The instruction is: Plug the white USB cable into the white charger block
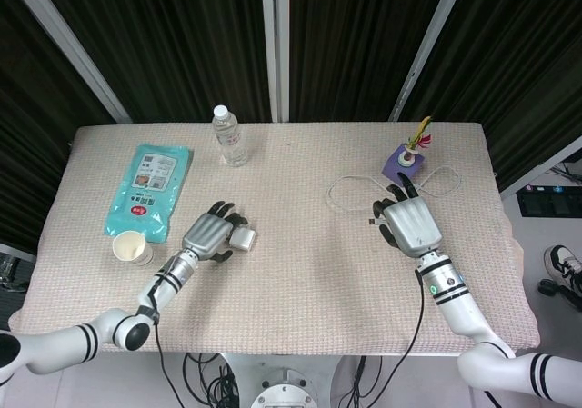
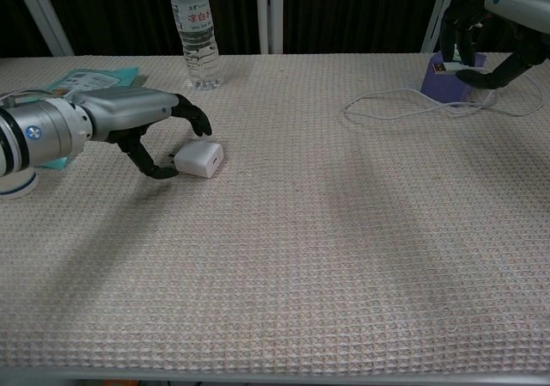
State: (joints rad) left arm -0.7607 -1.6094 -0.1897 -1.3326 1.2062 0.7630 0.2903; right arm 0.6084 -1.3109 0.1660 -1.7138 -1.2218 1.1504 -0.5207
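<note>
The white charger block (image 1: 243,238) (image 2: 200,158) lies on the table left of centre. My left hand (image 1: 211,234) (image 2: 142,117) arches over its left side. The thumb is low beside it and the fingers (image 2: 199,125) curve just above it; no firm grip shows. My right hand (image 1: 412,223) (image 2: 503,12) is raised at the right and pinches the plug end (image 1: 374,221) (image 2: 442,66) of the white USB cable. The rest of the cable (image 1: 344,186) (image 2: 400,109) lies looped on the cloth below it.
A purple vase with a flower (image 1: 404,164) (image 2: 449,82) stands just behind the right hand. A water bottle (image 1: 230,136) (image 2: 195,29) stands at the back. A teal wipes pack (image 1: 148,191) and a paper cup (image 1: 133,247) lie at the left.
</note>
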